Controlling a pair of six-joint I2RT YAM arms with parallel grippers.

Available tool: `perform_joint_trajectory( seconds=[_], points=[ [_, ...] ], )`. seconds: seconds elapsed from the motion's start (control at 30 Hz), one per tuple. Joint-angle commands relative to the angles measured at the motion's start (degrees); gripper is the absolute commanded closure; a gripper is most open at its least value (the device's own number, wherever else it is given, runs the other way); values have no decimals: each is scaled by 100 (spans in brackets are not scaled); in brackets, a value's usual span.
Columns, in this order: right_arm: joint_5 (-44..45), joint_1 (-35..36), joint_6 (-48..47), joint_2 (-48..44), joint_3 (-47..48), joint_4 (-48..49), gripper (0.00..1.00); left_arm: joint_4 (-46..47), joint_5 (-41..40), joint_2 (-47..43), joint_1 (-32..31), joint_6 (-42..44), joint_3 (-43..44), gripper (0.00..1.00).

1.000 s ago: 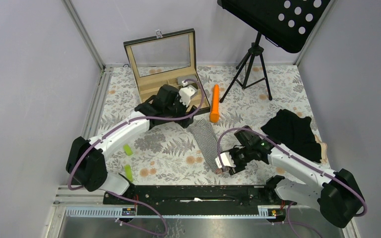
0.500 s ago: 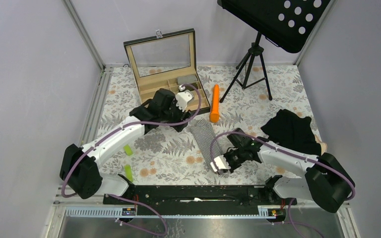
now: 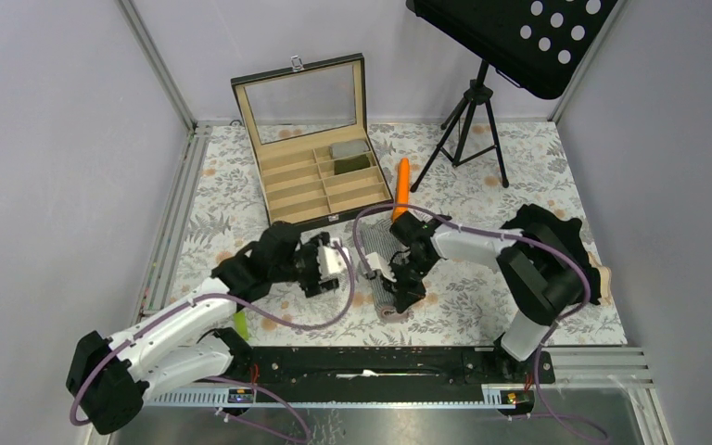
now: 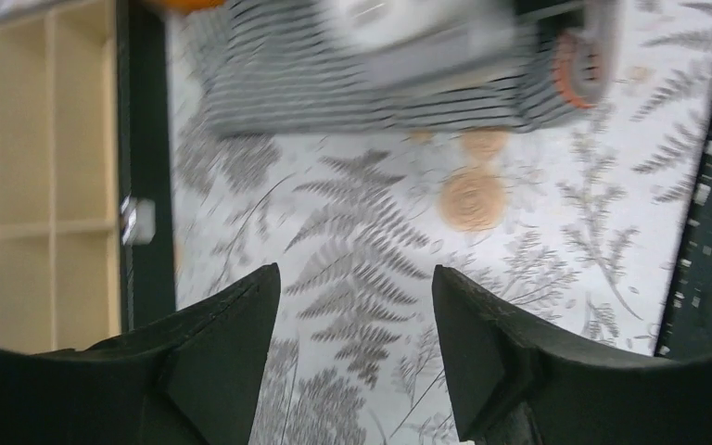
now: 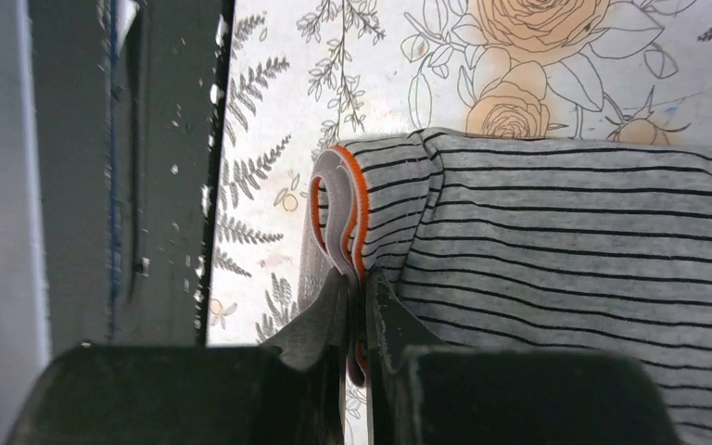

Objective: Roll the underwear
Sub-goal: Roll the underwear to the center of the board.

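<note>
The light grey pinstriped underwear (image 3: 377, 243) lies flat in a long strip on the floral table. Its near end has an orange-trimmed band (image 5: 360, 199). My right gripper (image 5: 357, 283) is shut on that folded band; in the top view this right gripper (image 3: 399, 286) sits over the strip's near end. My left gripper (image 3: 341, 269) hovers just left of the strip, open and empty. In the left wrist view the striped cloth (image 4: 334, 102) lies ahead of the spread fingers (image 4: 241, 324). Black underwear (image 3: 556, 232) is heaped at the right, partly behind the right arm.
An open wooden compartment box (image 3: 320, 176) stands at the back left, also at the left edge (image 4: 46, 185) of the left wrist view. An orange stick (image 3: 401, 181) lies beyond the strip. A tripod (image 3: 473, 111) stands behind. A green piece (image 3: 238, 320) and a black rail (image 3: 371, 357) are near.
The left arm swung from the box down to the left side of the striped underwear. The right gripper moved left onto the strip's near end and shut on its band.
</note>
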Motion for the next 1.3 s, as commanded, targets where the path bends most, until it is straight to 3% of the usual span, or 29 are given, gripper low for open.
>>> perform_joint_trajectory(
  seconds=[0.0,0.43,0.83,1.1,1.27],
  points=[
    [-757,-227,763,879,529,-1013,97,791,838,112,-657,877,-300,32],
    [-1127,-789,891,2330,1483,-1680,98,3734,1092,2082,-1813,-465,-650,30],
    [-1157,-932,946,2545,1633,-1778,98,4110,1211,3280,-1970,-412,-450,32],
    [-1066,-956,992,2523,1558,-1687,98,5249,184,3637,-2439,-893,-603,36],
    [-1057,-966,1020,2556,1579,-1687,98,5161,30,3676,-2487,-906,-579,45]
  ],
)
